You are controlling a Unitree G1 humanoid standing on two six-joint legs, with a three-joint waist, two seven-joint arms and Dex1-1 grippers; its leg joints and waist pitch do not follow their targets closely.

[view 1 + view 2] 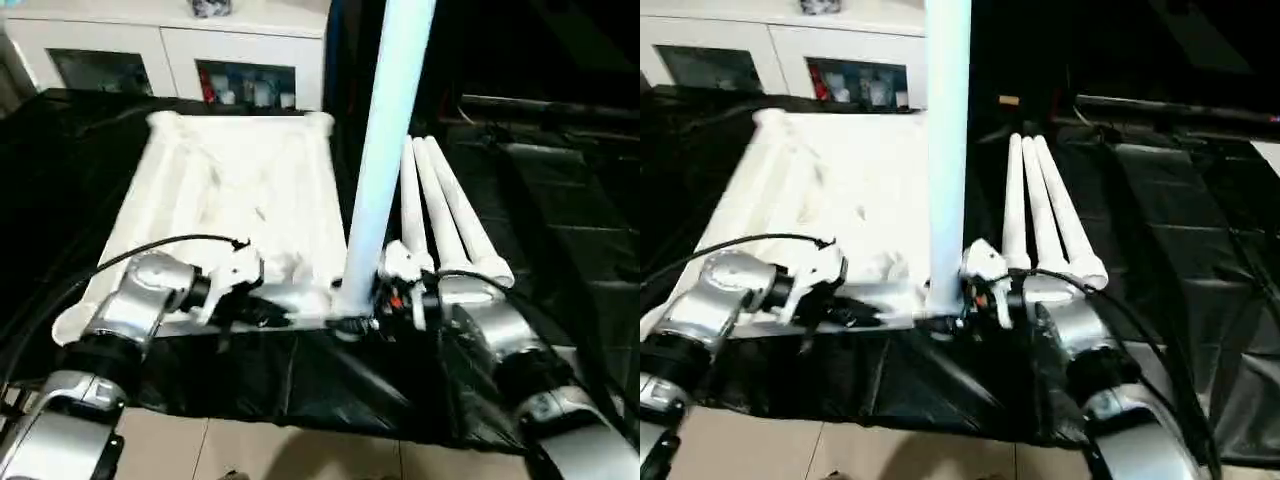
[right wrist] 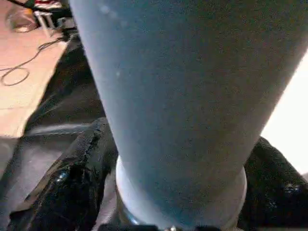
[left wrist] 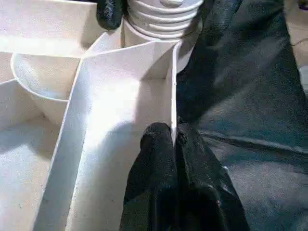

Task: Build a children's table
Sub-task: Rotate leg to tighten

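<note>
- The tabletop (image 1: 240, 200) lay upside down on black sheeting (image 1: 300, 380), its raised rim and inner ribs facing up.
- One leg (image 1: 385, 150) stood upright in the near corner socket at about 5 o'clock of the tabletop, rising past the top of the head view.
- Three more legs (image 1: 440, 210) lay side by side on the sheeting at about 3 o'clock of the tabletop, just beside the standing leg.
- The left gripper (image 3: 174, 137) was pinched closed on the thin rim wall (image 3: 172, 86) of the tabletop's near edge, one black finger on each side.
- The right gripper (image 2: 180, 211) sat at the foot of the standing leg, its black fingers (image 2: 72, 183) spread to either side of the tube; whether they pressed on it could not be told.
- A white cabinet (image 1: 170, 50) stood at 12 o'clock beyond the tabletop.
</note>
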